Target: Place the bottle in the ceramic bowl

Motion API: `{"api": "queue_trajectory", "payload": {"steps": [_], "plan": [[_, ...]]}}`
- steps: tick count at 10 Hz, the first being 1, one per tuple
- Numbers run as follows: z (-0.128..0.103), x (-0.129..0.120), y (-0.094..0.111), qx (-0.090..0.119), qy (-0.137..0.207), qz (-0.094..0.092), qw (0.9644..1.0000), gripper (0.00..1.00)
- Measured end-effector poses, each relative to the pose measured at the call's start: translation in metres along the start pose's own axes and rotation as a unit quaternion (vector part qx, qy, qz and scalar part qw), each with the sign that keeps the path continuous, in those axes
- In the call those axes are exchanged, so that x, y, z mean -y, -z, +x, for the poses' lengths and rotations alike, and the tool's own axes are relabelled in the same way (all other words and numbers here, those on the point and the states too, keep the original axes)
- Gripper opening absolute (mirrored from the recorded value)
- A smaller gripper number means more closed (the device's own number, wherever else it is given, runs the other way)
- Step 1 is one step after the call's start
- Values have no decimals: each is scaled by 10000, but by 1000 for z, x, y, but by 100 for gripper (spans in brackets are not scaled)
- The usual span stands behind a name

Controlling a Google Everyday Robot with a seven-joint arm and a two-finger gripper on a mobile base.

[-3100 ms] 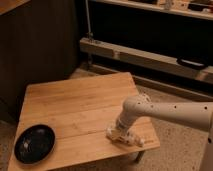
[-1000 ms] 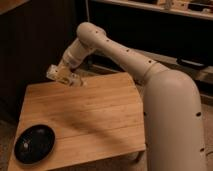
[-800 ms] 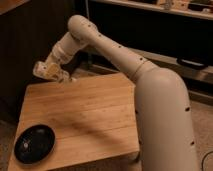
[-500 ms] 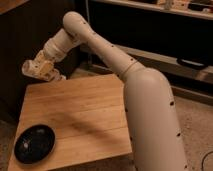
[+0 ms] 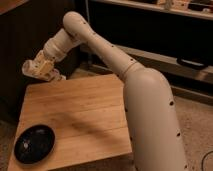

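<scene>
The black ceramic bowl sits on the front left corner of the wooden table. My gripper hangs in the air above the table's far left corner, well behind and above the bowl. It is shut on the small pale bottle, whose whitish end sticks out to the left of the fingers. The white arm reaches in from the right and arches over the table.
A dark cabinet wall stands behind and to the left of the table. A low shelf rail runs along the back right. Speckled floor lies to the right, where the large white arm segment overlaps the table's right edge.
The gripper rose from the table's front right corner and swung with the bottle to above the far left corner. In the last half second it barely moved. The bowl stayed put.
</scene>
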Motion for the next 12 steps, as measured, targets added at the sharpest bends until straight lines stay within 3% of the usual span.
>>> {"api": "queue_trajectory", "payload": {"steps": [9,10,12], "plan": [[-3,-4,1,19,25,28,10000,9],[-11,-10,5,42,82,88,9999,9],[-49,-27,1,156,152,123,9997,9]]}}
